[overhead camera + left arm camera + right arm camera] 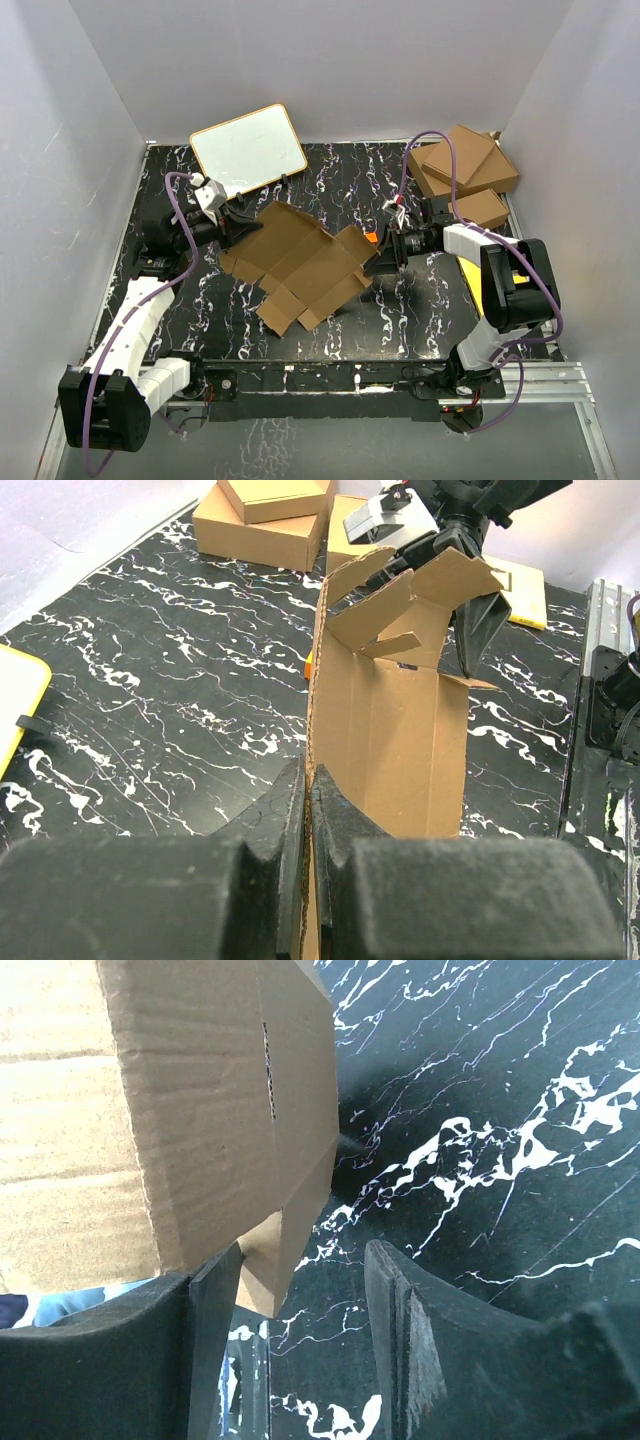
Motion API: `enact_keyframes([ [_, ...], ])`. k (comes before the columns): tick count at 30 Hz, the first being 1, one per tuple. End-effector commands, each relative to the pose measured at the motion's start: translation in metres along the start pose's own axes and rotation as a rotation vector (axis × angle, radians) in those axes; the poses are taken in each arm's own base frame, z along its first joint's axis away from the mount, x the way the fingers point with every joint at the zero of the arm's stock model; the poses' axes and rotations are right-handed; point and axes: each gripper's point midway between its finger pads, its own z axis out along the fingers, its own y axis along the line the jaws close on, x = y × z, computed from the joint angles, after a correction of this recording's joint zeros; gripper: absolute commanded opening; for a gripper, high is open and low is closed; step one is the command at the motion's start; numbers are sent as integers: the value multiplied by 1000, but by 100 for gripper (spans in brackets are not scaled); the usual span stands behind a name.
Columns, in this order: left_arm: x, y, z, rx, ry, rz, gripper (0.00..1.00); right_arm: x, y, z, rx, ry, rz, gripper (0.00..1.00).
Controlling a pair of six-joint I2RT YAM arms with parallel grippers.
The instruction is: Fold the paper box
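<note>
The paper box (300, 265) lay part-raised at the centre of the table (200, 300). My left claw (308, 780) was clamped on its 10 o'clock edge, evidently as an anchor. My right claw (300, 1260) stood with fingers apart at the 3 o'clock flap, apparently placed to fold it.

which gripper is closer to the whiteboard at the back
Left. The left gripper sits just in front of the whiteboard, clamped on the left edge of the paper box; the right gripper is across the box at its right edge, farther off.
</note>
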Motion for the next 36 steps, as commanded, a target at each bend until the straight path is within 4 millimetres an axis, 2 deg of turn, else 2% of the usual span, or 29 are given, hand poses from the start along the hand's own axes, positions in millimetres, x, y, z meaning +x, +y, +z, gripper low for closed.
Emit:
enact_keyframes([
  [1, -8, 1, -2, -5, -24, 32, 0, -7, 5, 4, -66, -27, -30, 59],
  [10, -9, 6, -3, -27, -23, 31, 0, -2, 8, 8, -75, -31, 30, 61],
  [17, -8, 8, -3, -34, -22, 24, 0, 7, 4, 21, -56, -2, 106, 58],
  [21, -7, 8, -2, -32, -26, 20, 0, 10, 1, 26, -55, 9, 124, 45],
  [24, -7, 8, -2, -30, -27, 16, 0, 10, 1, 27, -60, 12, 128, 27],
  [28, -8, 7, -2, -31, -27, 20, 0, 6, 0, 27, -50, 9, 108, 8],
  [36, -4, 4, -2, -9, -17, -10, 0, -5, -5, 17, -5, -5, 8, 8],
])
